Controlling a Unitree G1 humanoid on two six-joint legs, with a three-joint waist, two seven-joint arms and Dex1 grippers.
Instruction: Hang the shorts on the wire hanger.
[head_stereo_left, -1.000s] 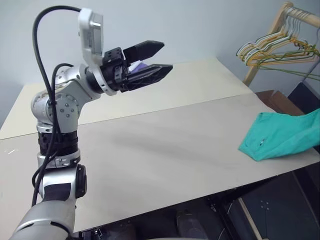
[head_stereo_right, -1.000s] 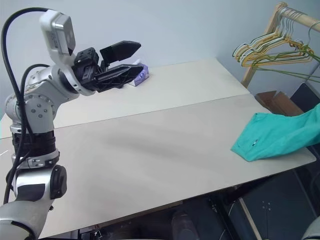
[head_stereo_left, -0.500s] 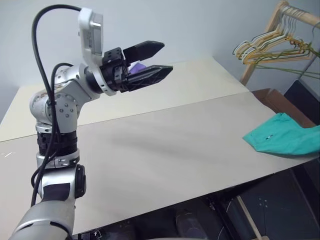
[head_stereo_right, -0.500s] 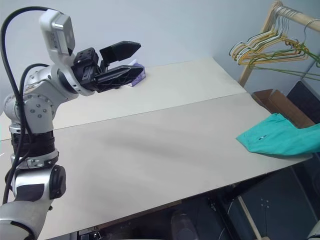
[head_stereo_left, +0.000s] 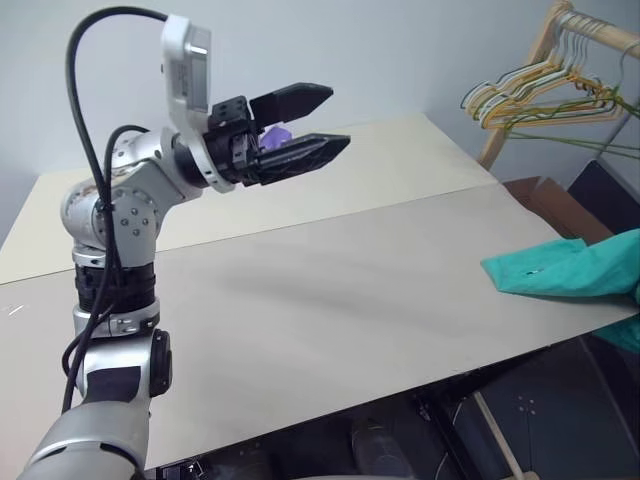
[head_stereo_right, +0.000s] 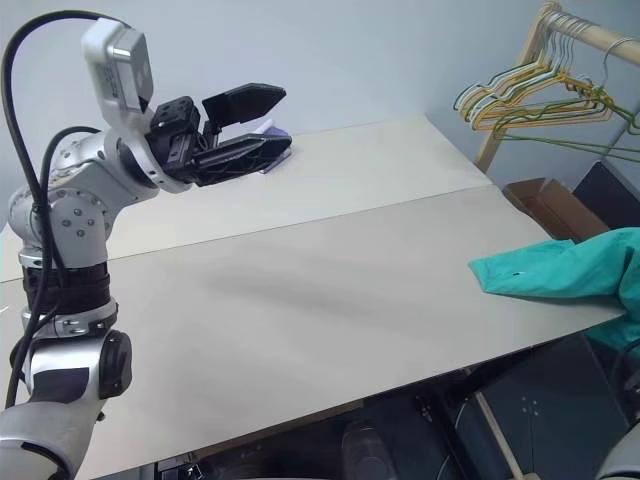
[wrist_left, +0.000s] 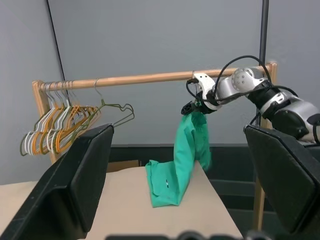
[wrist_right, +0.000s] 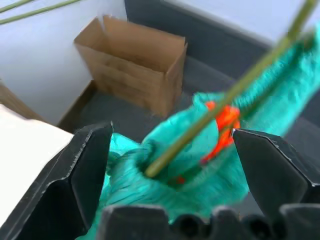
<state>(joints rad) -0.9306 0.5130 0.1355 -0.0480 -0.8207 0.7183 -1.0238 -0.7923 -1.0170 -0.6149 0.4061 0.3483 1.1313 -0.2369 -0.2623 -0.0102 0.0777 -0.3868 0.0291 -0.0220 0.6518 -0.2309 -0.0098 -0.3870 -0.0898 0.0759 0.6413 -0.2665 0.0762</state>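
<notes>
Table near edge (head_stereo_left: 300, 420): pale boards, bare across the middle, leaving working room.
Left gripper (head_stereo_left: 318, 122): raised over the left half of the table, pointing right toward the rack; black fingers (head_stereo_left: 300, 97) spread apart, clamped on nothing; likely parked so its wrist camera watches the work at the right.
Small purple item (head_stereo_left: 274, 134): on the far board, partly hidden behind the left fingers; cannot tell what it is.
Shorts (head_stereo_left: 565, 270): teal-green, one end lying on the table's right edge, the rest rising off the table to the right, up toward the right gripper; in the left wrist view, hanging as a long strip from that gripper down to the tabletop.
Right gripper (wrist_left: 196, 106): beyond the table's right end, just under the wooden rail, at the top of the lifted shorts; in its own wrist view both fingers (wrist_right: 85, 165) stand wide apart with bunched teal cloth between them, apparently not pinched.
Wire hanger (wrist_right: 230, 95): thin olive wire crossing the bunched cloth diagonally; cloth looks gathered around it, suggesting the shorts are draped there; not certain.
Cardboard box (wrist_right: 132, 62): open, on the floor past the table's right end.
Wooden rack (wrist_left: 150, 78): far right, with a bunch of multicoloured hangers (wrist_left: 65, 122) crowded at one end.
</notes>
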